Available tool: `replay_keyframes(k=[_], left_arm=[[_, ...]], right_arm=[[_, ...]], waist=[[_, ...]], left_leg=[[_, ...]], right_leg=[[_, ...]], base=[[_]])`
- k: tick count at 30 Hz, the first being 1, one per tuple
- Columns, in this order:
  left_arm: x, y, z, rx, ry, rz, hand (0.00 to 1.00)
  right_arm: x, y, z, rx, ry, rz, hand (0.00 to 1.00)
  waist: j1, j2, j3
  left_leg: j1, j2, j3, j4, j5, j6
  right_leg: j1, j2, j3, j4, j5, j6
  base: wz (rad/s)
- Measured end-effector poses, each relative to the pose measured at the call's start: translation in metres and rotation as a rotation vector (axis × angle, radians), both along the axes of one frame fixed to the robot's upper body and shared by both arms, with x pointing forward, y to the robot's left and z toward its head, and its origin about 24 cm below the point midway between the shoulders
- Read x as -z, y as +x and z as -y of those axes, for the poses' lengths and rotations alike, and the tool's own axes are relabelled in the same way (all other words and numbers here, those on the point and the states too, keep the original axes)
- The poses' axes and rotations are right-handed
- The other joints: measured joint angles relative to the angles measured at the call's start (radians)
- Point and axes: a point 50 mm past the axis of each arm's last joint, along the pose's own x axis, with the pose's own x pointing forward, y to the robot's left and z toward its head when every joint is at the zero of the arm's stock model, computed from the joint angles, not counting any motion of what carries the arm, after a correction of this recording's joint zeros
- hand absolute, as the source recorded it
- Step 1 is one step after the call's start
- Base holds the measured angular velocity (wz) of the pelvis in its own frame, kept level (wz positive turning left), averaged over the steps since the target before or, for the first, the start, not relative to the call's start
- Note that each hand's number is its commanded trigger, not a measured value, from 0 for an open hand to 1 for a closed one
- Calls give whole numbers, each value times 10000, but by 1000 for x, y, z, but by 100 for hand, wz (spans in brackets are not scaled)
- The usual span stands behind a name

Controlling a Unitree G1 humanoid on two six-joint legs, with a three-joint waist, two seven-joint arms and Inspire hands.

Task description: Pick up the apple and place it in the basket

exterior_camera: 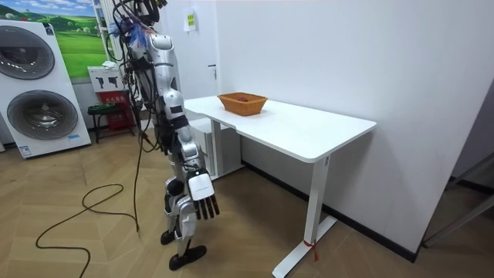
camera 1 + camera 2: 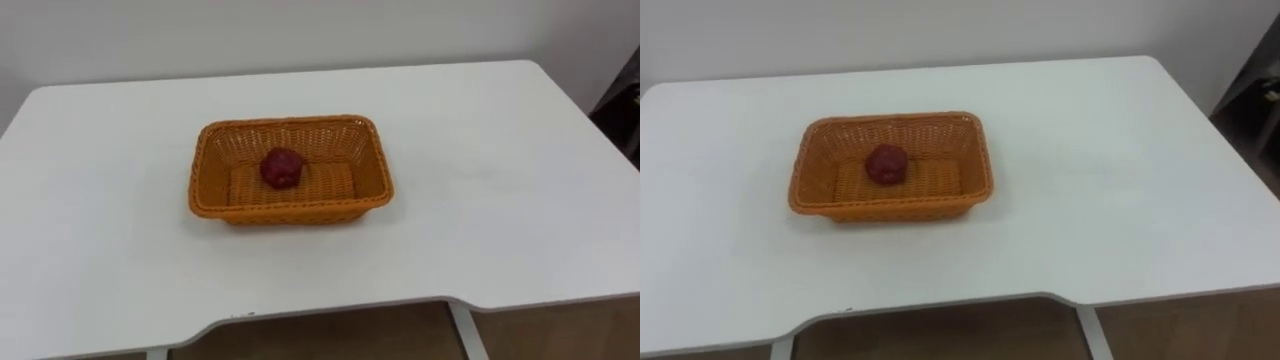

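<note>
Left eye view: a dark red apple (image 2: 282, 167) lies inside an orange woven basket (image 2: 208, 176), toward the back of its floor, just left of the frame's centre. The basket is rectangular with flared walls and sits flat on a white tabletop (image 2: 500, 180), well in from every edge. The tabletop's near edge, along the bottom of the frame, curves inward at the middle, and wood floor shows beneath it.

Room view: the robot stands on the wood floor at the left of the frame, a step back from the tabletop, its body upright and facing the white wall behind the table. The right robot hand (image 1: 203, 199) hangs low beside its leg at lower centre-left, released, its dark fingers pointing down at a slant and holding nothing. The basket rests near the left end of the tabletop, in the upper middle of the frame, well apart from that robot hand, with the apple a small red spot inside it. Two washing machines (image 1: 35, 85) stand at the far left edge.
</note>
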Motion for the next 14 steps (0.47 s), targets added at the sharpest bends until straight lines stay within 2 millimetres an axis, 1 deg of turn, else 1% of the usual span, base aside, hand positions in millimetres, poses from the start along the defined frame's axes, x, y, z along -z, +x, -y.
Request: replay_keyframes(k=[2,3,5,7,8,10,11,14], left_arm=[[1,3,3,215,-81,-79,0],[2,4,4,305,-100,-88,0],[2,3,7,529,-190,-167,0],[3,6,8,554,-203,-115,0],[2,9,8,579,-202,-45,0],[2,9,8,591,-213,-15,0],[3,9,8,597,-226,0,0],[3,9,8,589,-223,-7,0]], right_arm=[[2,14,-6,-1183,330,105,0],[2,18,-7,-1404,400,210,0],[1,36,-12,-2114,601,871,0],[1,48,-18,-2463,885,1440,0],[2,53,-24,-2617,1155,1721,0],[4,57,-32,-2607,1579,1935,0],[4,59,-35,-2604,1806,2085,0],[4,59,-36,-2400,2185,2253,0]], waist=[[18,75,16],[42,69,13],[131,74,20],[205,45,14],[257,-16,4],[304,-49,21],[306,-110,4],[286,-119,7]], left_leg=[[-4,-14,-109,-1,1,-2],[-11,-15,-111,-1,1,-4],[-27,-17,-112,16,11,-11],[-48,-20,-121,10,10,-11],[-66,-20,-124,13,11,-12],[-102,-23,-141,35,10,-13],[-140,-28,-162,55,10,-13],[-168,-35,-261,65,10,-13]], right_leg=[[63,-8,-78,-35,-5,0],[63,-9,-72,-48,-7,-1],[64,-7,-71,-171,-6,-2],[67,-6,-74,-179,-6,-2],[75,-10,-83,-193,-6,-2],[81,-14,-102,-215,-6,-2],[72,-22,-140,-219,-6,-2],[86,-30,-305,-200,-5,-2]], base=[[13],[7],[0],[2],[5],[7],[11],[9]])
